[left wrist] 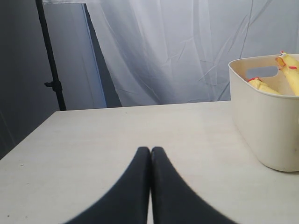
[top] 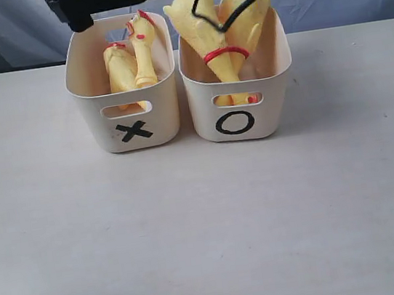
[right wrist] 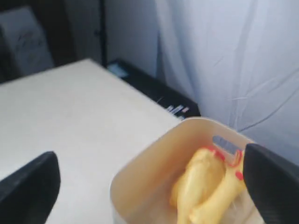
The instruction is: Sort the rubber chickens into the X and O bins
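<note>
The X bin (top: 92, 122) holds the headless body (top: 120, 70) and the head-and-neck piece (top: 144, 52). Two long whole chickens (top: 204, 40) (top: 247, 23) stand leaning in the O bin (top: 272, 96). My right arm reaches across the top of the exterior view, and its gripper (top: 79, 17) hangs over the X bin's far left corner. In the right wrist view that gripper (right wrist: 152, 170) is open and empty above the body (right wrist: 201, 179) and the head piece (right wrist: 226, 189). My left gripper (left wrist: 150, 150) is shut and empty, well above the table, out of the exterior view.
The bins stand side by side at the back of a pale table (top: 208, 226). A white curtain (left wrist: 187, 46) hangs behind it, with a dark stand (left wrist: 51, 70) near one corner. Black cables (top: 222, 15) dangle over the O bin.
</note>
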Available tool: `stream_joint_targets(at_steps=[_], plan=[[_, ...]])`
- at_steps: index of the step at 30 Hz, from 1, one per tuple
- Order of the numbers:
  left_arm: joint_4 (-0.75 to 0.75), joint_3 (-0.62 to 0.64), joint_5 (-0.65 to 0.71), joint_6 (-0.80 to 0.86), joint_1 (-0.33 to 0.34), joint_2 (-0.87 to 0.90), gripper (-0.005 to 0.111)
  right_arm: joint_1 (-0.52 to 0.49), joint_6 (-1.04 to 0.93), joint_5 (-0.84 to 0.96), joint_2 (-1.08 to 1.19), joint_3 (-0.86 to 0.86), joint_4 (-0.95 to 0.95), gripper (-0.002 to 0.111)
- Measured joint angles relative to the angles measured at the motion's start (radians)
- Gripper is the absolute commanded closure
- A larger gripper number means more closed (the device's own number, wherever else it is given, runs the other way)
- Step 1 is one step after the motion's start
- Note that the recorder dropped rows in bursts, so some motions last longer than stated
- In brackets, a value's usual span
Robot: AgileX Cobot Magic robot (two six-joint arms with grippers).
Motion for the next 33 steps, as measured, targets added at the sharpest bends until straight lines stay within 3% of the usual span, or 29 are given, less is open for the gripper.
stream_joint_targets(at_steps=[1, 4, 6, 9, 15, 20, 25, 29, 33], plan=[[0.0, 0.0, 0.0, 0.0, 0.0, 0.0, 0.107, 0.002, -0.006, 0.137, -0.049, 0.0, -0.054, 0.034], [0.0, 0.0, 0.0, 0.0, 0.0, 0.0, 0.107, 0.002, -0.001, 0.556, -0.154, -0.002, -0.165, 0.108], [0.0, 0.0, 0.0, 0.0, 0.0, 0.0, 0.107, 0.002, 0.053, 0.819, -0.198, -0.002, -0.224, 0.102], [0.0, 0.0, 0.0, 0.0, 0.0, 0.0, 0.107, 0.002, 0.195, 0.968, -0.254, 0.012, -0.287, 0.098], [0.0, 0.0, 0.0, 0.0, 0.0, 0.0, 0.107, 0.002, 0.388, 1.007, -0.37, 0.029, -0.323, 0.098], [0.0, 0.0, 0.0, 0.0, 0.0, 0.0, 0.107, 0.002, 0.311, 1.009, -0.427, 0.047, -0.441, 0.098], [0.0, 0.0, 0.0, 0.0, 0.0, 0.0, 0.107, -0.006, 0.321, 1.007, -0.573, 0.179, -0.582, 0.098], [0.0, 0.0, 0.0, 0.0, 0.0, 0.0, 0.107, -0.09, 0.386, 1.007, -0.738, 0.345, -0.595, 0.098], [0.0, 0.0, 0.0, 0.0, 0.0, 0.0, 0.107, -0.288, 0.397, 1.007, -0.918, 0.494, -0.607, 0.098]])
